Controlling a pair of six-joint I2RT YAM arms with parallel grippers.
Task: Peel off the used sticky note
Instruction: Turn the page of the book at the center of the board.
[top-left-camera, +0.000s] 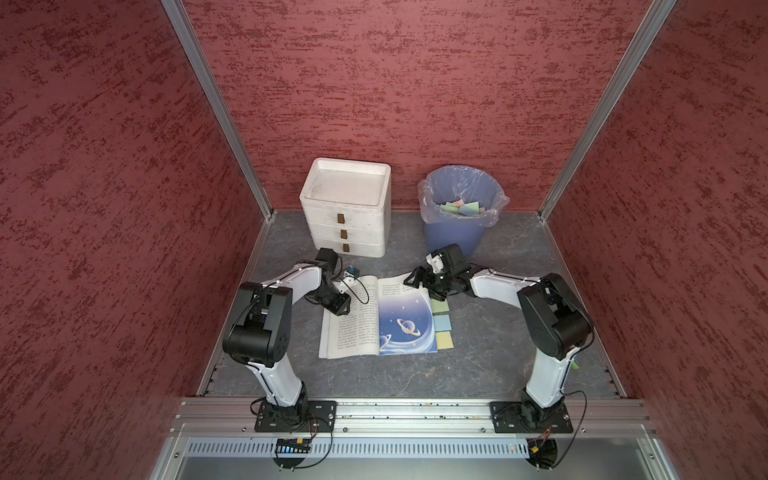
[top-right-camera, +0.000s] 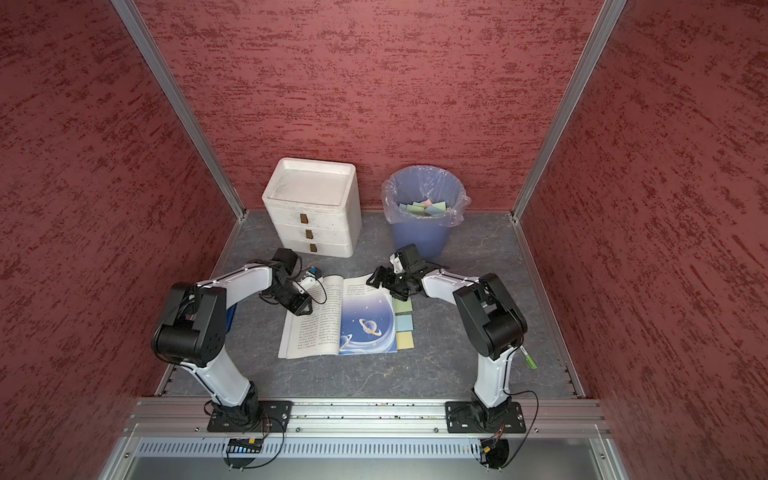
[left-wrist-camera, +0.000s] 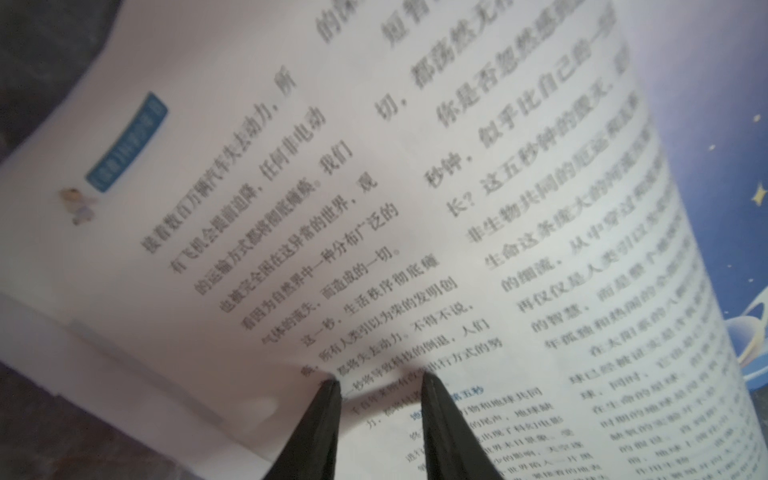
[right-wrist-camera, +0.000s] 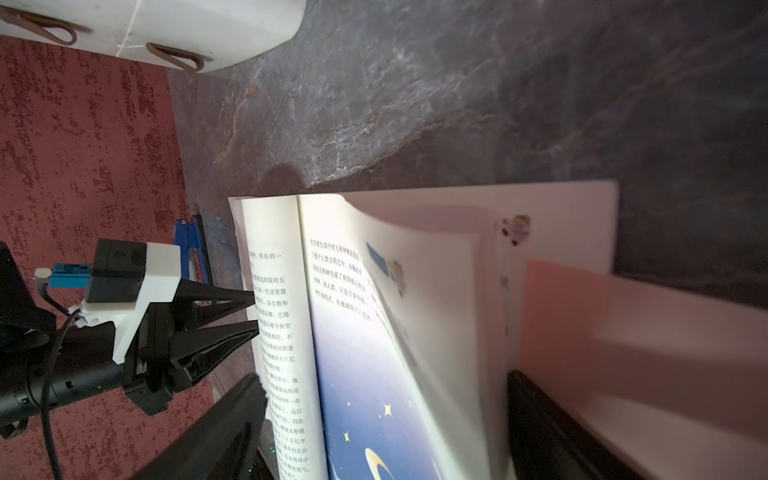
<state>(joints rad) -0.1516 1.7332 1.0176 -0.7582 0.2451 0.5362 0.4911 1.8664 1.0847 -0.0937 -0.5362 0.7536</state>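
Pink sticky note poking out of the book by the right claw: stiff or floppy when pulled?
Probably floppy and very light: the pink sticky note is one thin sheet. Pages of the book curl up loosely, so its page may lift with it.

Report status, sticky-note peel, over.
Left gripper narrowly parted, tips pressing the book. Right gripper wide open at its far corner; pinkish sticky note beside one finger, not gripped. No obstruction seen.

Pink sticky note (right-wrist-camera: 623, 332) sticks out past open book (right-wrist-camera: 353, 395), rt edge.
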